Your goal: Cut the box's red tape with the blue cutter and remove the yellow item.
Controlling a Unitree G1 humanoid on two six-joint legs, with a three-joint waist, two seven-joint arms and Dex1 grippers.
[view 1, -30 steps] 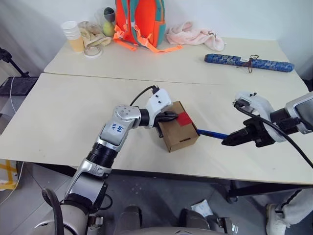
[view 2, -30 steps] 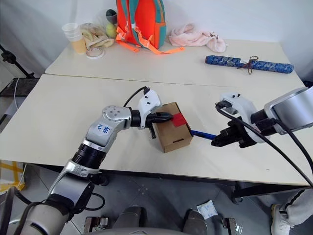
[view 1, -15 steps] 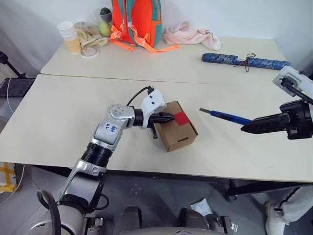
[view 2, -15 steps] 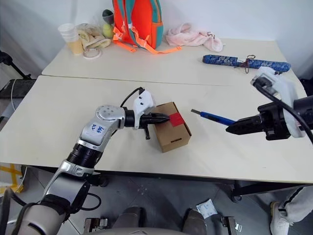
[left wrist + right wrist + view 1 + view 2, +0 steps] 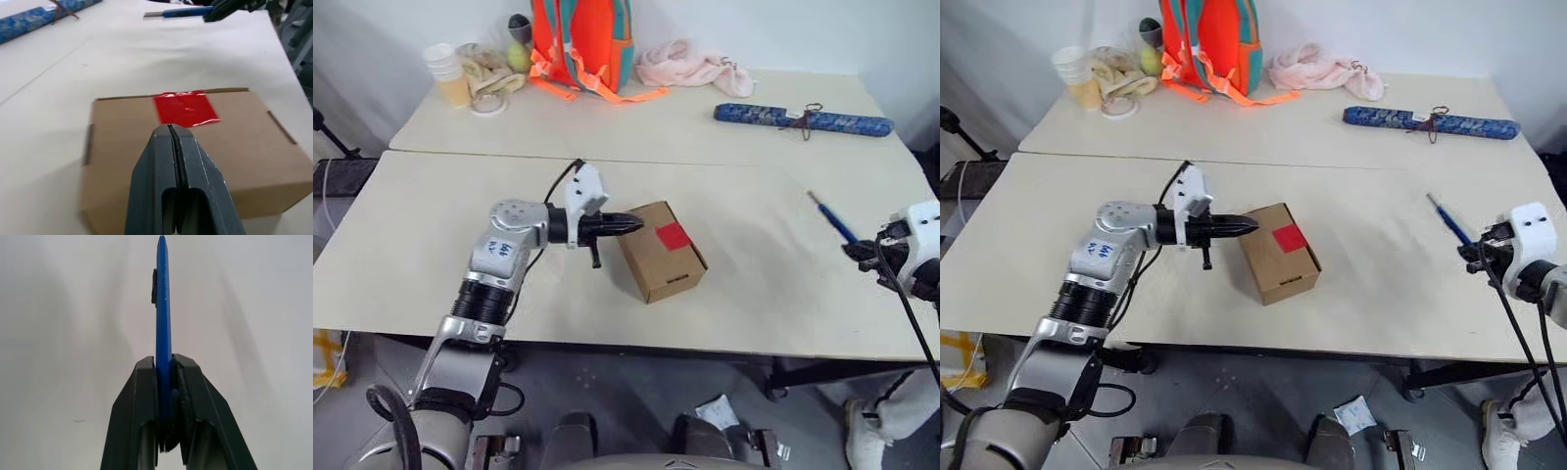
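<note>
Far table edge [image 5: 607,117] carried clutter: orange backpack [image 5: 573,39], pink cloth [image 5: 690,69], stacked cups [image 5: 448,74], long blue patterned roll [image 5: 801,118]. Small brown cardboard box [image 5: 662,251] sat mid-table, flaps closed, square red tape [image 5: 673,235] on top. Left gripper [image 5: 631,224] pinched empty, tips at box edge. Right gripper [image 5: 165,382] clamped slim blue cutter [image 5: 829,217], well right of box.

a plain brown box [image 5: 661,251] is marked by a bright red tape [image 5: 673,235]; a dark blue cutter [image 5: 832,217] is seen; the table [image 5: 421,235] is coloured cream.
</note>
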